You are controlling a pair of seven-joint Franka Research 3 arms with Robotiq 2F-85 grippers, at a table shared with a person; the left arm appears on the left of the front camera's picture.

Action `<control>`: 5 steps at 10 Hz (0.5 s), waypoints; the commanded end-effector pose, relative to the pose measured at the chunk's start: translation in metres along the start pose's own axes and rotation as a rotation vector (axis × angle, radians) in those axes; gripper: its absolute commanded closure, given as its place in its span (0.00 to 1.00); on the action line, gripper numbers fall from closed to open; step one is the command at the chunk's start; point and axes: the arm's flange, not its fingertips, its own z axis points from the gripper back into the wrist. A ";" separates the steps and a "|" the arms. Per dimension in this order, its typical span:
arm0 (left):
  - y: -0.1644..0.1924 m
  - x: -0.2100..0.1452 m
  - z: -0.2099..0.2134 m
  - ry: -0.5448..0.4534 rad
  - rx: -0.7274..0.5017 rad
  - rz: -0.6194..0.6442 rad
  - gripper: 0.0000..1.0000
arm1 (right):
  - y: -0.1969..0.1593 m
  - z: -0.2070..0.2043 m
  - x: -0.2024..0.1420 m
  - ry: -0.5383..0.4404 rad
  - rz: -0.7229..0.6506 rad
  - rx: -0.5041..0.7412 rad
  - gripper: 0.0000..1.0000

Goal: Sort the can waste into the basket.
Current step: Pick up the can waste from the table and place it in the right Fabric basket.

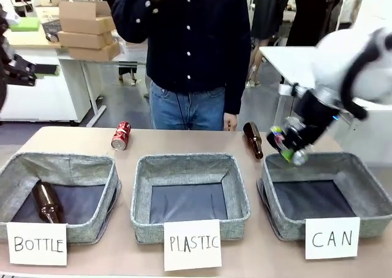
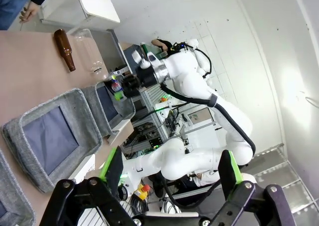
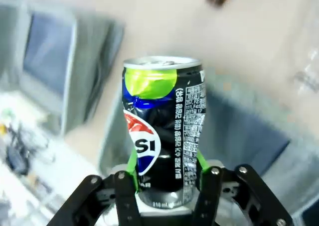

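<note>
Bottle [image 1: 252, 139] beside black can [image 1: 282, 143] in right claw [image 3: 166, 162], perhaps above basket [image 1: 366, 179]

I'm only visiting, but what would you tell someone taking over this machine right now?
Right gripper: shut on the black can, held tilted above the far left corner of the CAN basket.
Left gripper: open, holding nothing.
Red can: lying on the table beyond the baskets.
Done: nothing in the CAN basket yet.
Left: drop the black can in, then fetch the red can.

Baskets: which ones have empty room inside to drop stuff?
The grey fabric CAN basket and grey fabric PLASTIC basket have bare dark floors. The grey BOTTLE basket holds a brown glass bottle at its left.
</note>
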 end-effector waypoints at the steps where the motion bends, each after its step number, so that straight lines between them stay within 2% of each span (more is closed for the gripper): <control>1: -0.001 0.001 -0.001 -0.007 -0.023 -0.019 0.00 | -0.028 0.005 -0.030 0.078 0.084 0.121 1.00; 3: -0.001 0.001 -0.001 -0.007 -0.023 -0.019 0.00 | -0.037 0.005 -0.047 0.048 0.085 0.163 1.00; 5: -0.001 0.001 -0.001 -0.007 -0.023 -0.019 0.00 | -0.036 0.003 -0.046 0.042 0.079 0.160 1.00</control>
